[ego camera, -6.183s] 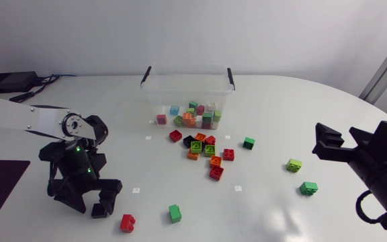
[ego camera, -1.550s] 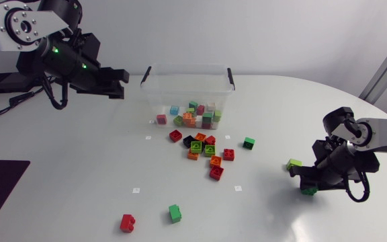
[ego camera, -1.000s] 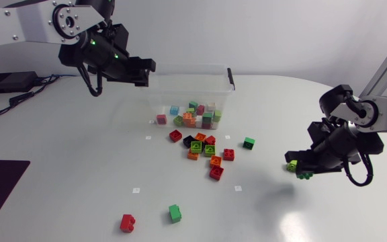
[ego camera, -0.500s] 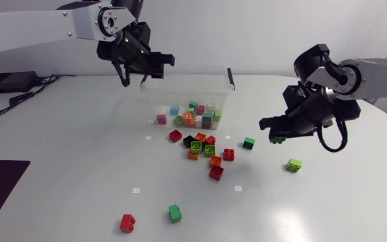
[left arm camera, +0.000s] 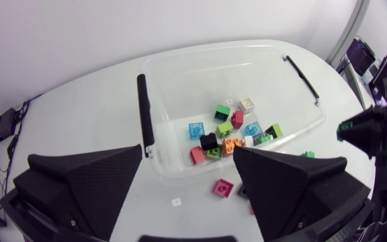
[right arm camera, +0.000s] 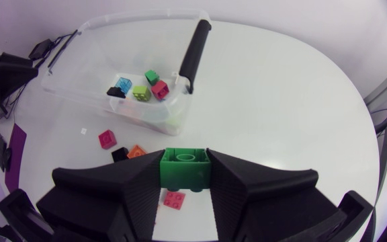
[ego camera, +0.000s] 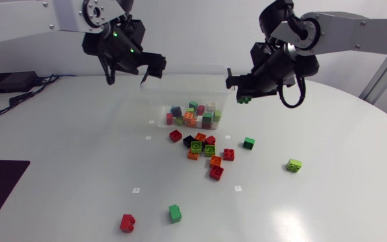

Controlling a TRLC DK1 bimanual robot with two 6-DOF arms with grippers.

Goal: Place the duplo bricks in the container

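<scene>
1. Left gripper (ego camera: 152, 69): fingers spread wide with nothing between them, poised above one handle end of the clear container (ego camera: 188, 68).
2. Right gripper (right arm camera: 185, 178): clamped from both sides on a green brick (right arm camera: 185, 163), held in the air near the container's other handle (right arm camera: 192, 47).
3. Container: holds a heap of mixed bricks (ego camera: 193, 115).
4. Table (ego camera: 79, 168): a cluster of bricks (ego camera: 203, 149) lies near the container's front. A lime brick (ego camera: 293, 165), a red brick (ego camera: 127, 222) and a loose green brick (ego camera: 175, 213) lie well apart.

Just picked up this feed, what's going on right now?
The right pincer is shut on a green duplo brick beside the clear container's right end. The left pincer hangs open and empty over its left end. Many bricks lie in the container; others lie loose on the table.
</scene>
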